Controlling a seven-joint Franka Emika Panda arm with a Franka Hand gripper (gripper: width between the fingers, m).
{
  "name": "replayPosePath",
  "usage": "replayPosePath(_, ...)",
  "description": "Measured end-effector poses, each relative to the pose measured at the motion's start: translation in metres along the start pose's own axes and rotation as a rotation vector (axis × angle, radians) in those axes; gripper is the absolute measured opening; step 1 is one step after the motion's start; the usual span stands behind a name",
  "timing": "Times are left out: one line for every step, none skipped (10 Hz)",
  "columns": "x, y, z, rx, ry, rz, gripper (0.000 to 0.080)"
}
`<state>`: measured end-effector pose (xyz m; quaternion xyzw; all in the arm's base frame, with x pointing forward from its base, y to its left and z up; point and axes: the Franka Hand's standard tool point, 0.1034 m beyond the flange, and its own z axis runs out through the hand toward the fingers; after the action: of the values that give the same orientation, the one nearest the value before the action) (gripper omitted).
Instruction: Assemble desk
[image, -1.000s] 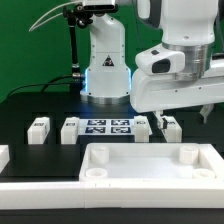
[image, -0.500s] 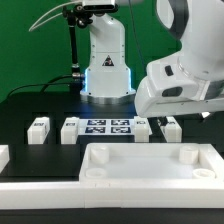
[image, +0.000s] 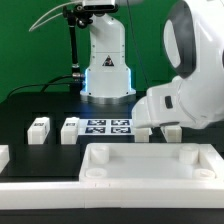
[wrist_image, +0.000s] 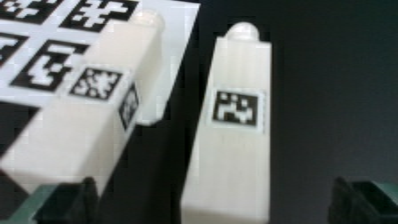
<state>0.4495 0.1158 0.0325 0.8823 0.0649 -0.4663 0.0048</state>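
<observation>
One short white square plastic leg (wrist_image: 237, 130) lies under the wide-open gripper (wrist_image: 210, 203), so grabbing it seems the step: next, go down and squeeze.

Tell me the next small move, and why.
Probably lower straight down around the leg centred between the open fingers: they straddle it with a gap on each side, not yet gripping. Mind the second leg lying close alongside.
</observation>
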Motion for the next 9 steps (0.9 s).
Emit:
replayPosePath(-0.001, 0.000, 0.000, -0.001, 0.001, -0.001, 0.0649)
replayPosePath(-0.001, -0.001, 0.000, -0.001, 0.000, -0.003, 0.0649)
replayPosePath(0.000, -0.001, 0.002, -0.002, -0.003, 0.000, 0.0649)
replayPosePath(-0.001, -0.003, 0.012, -0.007, -0.024, 0.008, 0.0649)
replayPosePath(0.003, -0.005, 0.023, -0.015, -0.011, 0.004, 0.0649)
replayPosePath(0.002, -0.008, 0.032, -0.019, -0.005, -0.002, 0.0649)
replayPosePath(0.001, -0.008, 0.030, -0.018, -0.005, -0.007, 0.0649)
replayPosePath(0.002, -0.008, 0.029, -0.017, 0.000, -0.008, 0.0649)
replayPosePath(0.002, -0.008, 0.029, -0.018, -0.001, -0.009, 0.0545)
